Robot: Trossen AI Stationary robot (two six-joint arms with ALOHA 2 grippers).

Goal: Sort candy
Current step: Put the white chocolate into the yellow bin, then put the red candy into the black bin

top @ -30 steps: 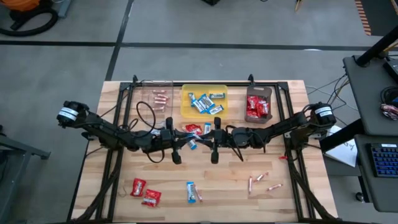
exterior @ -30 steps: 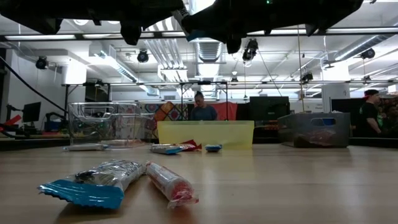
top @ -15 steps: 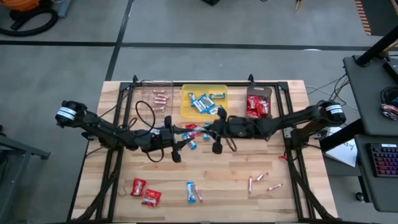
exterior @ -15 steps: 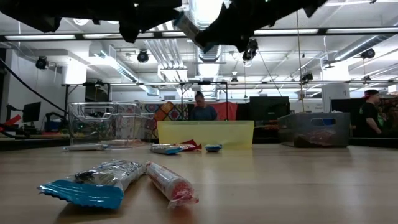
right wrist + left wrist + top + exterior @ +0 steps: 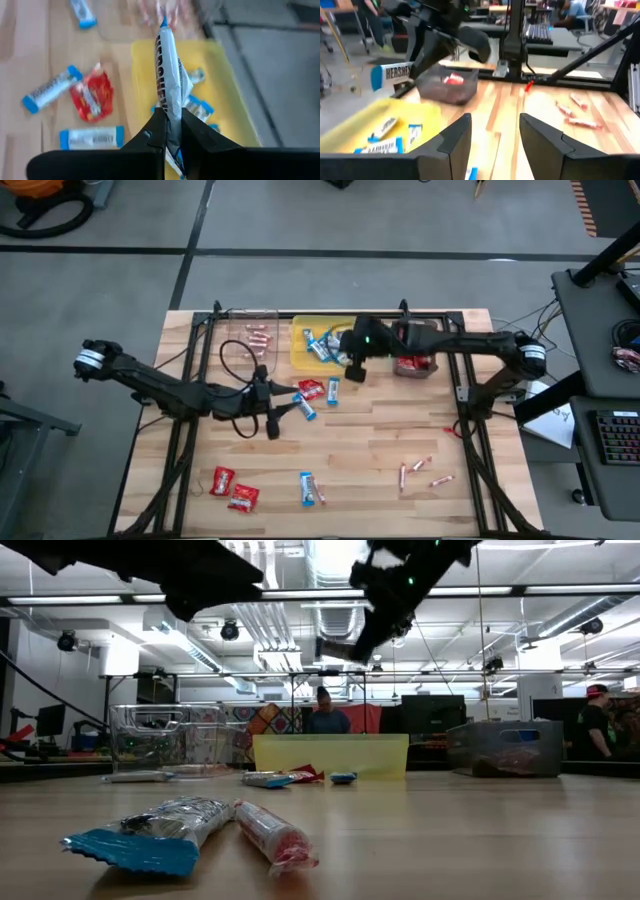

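Observation:
My right gripper (image 5: 352, 370) hangs above the near edge of the yellow tray (image 5: 300, 358), shut on a blue-and-white candy bar (image 5: 167, 60). The bar also shows in the left wrist view (image 5: 390, 75). My left gripper (image 5: 495, 135) stands open and holds nothing, above the table's middle left (image 5: 270, 418), next to a loose red packet (image 5: 311, 389) and blue-and-white bars (image 5: 305, 409). The yellow tray holds several blue-and-white bars (image 5: 320, 346). The clear tray (image 5: 240, 320) holds pinkish sticks, the dark tray (image 5: 432, 330) red packets. My right gripper pinches the blue-and-white bar between its two fingers, near one end of the wrapper (image 5: 169, 107). The rest of the bar sticks out past the fingertips. The fingers slant downward from the table's right side. The bar is lifted clear, above the yellow tray.
More candy lies on the near half of the table: red packets (image 5: 232, 488) at the left, a blue-and-white bar (image 5: 310, 488) in the middle, pinkish sticks (image 5: 420, 472) at the right. A black frame rail (image 5: 330, 316) runs behind the trays. People stand in the room beyond.
My right gripper has swung from the table's middle toward the far edge, tipping its fingers up, with the blue-and-white bar lifted clear over the yellow tray. My left gripper has drawn back a little toward the table's left.

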